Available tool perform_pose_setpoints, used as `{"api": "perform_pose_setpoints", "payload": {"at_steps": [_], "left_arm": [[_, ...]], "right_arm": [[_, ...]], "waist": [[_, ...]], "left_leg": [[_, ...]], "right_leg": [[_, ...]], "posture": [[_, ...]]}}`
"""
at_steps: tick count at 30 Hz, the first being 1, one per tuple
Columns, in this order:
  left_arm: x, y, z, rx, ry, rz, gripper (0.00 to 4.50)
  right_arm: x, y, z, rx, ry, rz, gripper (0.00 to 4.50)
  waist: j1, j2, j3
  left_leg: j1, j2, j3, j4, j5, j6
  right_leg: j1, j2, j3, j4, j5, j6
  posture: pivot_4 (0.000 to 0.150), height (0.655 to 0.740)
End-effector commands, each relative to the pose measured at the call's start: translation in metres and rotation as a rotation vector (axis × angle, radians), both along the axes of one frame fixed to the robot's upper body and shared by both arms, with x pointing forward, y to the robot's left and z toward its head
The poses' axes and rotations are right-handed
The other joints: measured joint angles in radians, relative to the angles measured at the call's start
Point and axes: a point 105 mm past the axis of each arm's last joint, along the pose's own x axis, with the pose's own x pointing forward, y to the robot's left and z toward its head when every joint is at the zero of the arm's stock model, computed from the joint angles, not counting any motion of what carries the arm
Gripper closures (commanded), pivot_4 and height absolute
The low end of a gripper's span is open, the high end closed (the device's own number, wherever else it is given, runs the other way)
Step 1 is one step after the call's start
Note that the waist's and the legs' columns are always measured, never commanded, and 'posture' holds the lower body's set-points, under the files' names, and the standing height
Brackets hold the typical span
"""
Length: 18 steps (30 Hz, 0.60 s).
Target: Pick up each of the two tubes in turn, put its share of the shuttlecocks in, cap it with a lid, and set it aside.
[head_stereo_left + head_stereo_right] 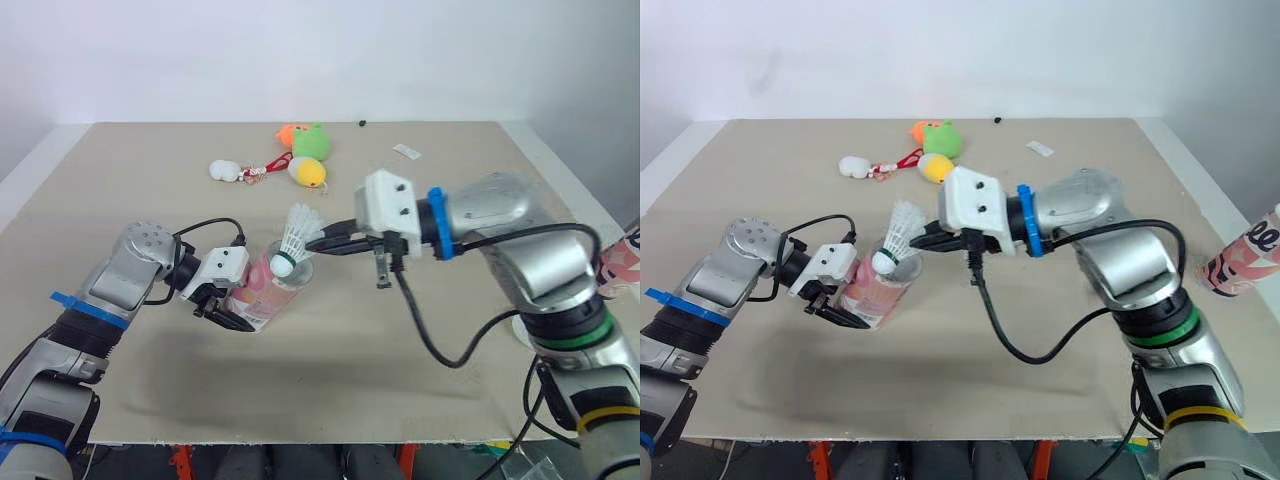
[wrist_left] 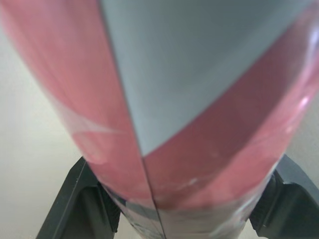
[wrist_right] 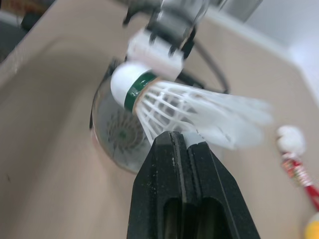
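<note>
My left gripper (image 1: 232,310) is shut on a pink and clear tube (image 1: 266,290), holding it tilted just above the table with its open mouth facing up and to the right. In the left wrist view the tube (image 2: 164,114) sits between the two fingers (image 2: 75,199). My right gripper (image 1: 314,242) is shut on the feathers of a white shuttlecock (image 1: 297,236), whose green-banded cork (image 3: 127,84) hangs at the tube's mouth (image 3: 117,134). Feathers of another shuttlecock show inside the tube. A second pink tube (image 1: 1242,260) stands at the table's right edge.
Small plush toys lie at the back middle of the beige table (image 1: 120,200): an orange and green one (image 1: 306,140), a yellow one (image 1: 309,173) and a white one (image 1: 225,170) on a red cord. A small white tag (image 1: 406,152) lies further right.
</note>
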Motion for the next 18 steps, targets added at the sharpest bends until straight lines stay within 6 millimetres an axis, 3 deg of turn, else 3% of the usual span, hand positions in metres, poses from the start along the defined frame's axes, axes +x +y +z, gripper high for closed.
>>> {"api": "perform_pose_setpoints", "payload": {"at_steps": [1,2,4,5,8,12,18], "left_arm": [[0.001,-0.002,0.0,0.014,-0.009,0.006,1.82],[0.0,-0.002,0.0,0.013,-0.009,0.006,1.82],[0.0,-0.002,0.0,0.013,-0.007,0.006,1.82],[0.0,-0.002,0.0,0.012,-0.007,0.005,1.82],[-0.001,-0.002,-0.001,0.013,-0.006,0.004,1.82],[0.0,-0.003,-0.001,0.013,-0.006,0.002,1.82],[0.001,-0.005,-0.001,0.01,-0.006,-0.002,1.82]], "right_arm": [[-0.012,0.014,0.006,-0.008,-0.042,0.101,3.22],[-0.012,0.015,0.007,-0.004,-0.039,0.108,2.61],[-0.011,0.016,0.008,0.005,-0.04,0.108,1.94],[-0.011,0.016,0.009,0.007,-0.039,0.107,1.33],[-0.014,0.012,0.012,0.016,-0.028,0.113,0.1],[-0.017,-0.002,0.015,0.017,0.003,0.112,0.04],[-0.029,-0.029,0.037,0.091,0.075,0.106,0.04]], "waist": [[0.0,0.0,0.0],[0.0,0.0,0.0],[0.0,0.0,0.0],[0.0,0.0,0.0],[0.002,0.0,0.0],[0.003,0.0,0.0],[0.008,0.0,0.0]], "left_leg": [[0.0,0.0,0.0,0.0,0.0,0.0],[-0.001,0.0,0.0,0.0,0.0,0.0],[-0.001,0.0,-0.001,0.0,0.0,0.0],[-0.001,0.0,-0.001,0.0,0.0,0.0],[-0.001,0.0,-0.002,0.0,0.0,0.0],[-0.001,-0.001,-0.002,0.0,0.0,0.0],[-0.002,-0.001,-0.004,0.0,0.0,0.0]], "right_leg": [[0.0,0.0,0.0,0.0,0.0,0.0],[0.0,0.0,0.0,0.0,0.0,0.0],[0.0,0.0,0.0,0.0,0.0,0.0],[0.0,0.0,0.0,0.0,0.0,0.0],[0.0,0.0,-0.001,0.0,0.0,0.0],[0.0,-0.001,-0.001,0.0,0.0,0.0],[0.0,-0.001,-0.001,0.0,0.0,0.0]], "posture": [[0.15,0.7323],[0.15,0.7323],[0.15,0.7323],[0.15,0.7323],[0.15,0.7323],[0.15,0.7323],[0.15,0.7323]]}}
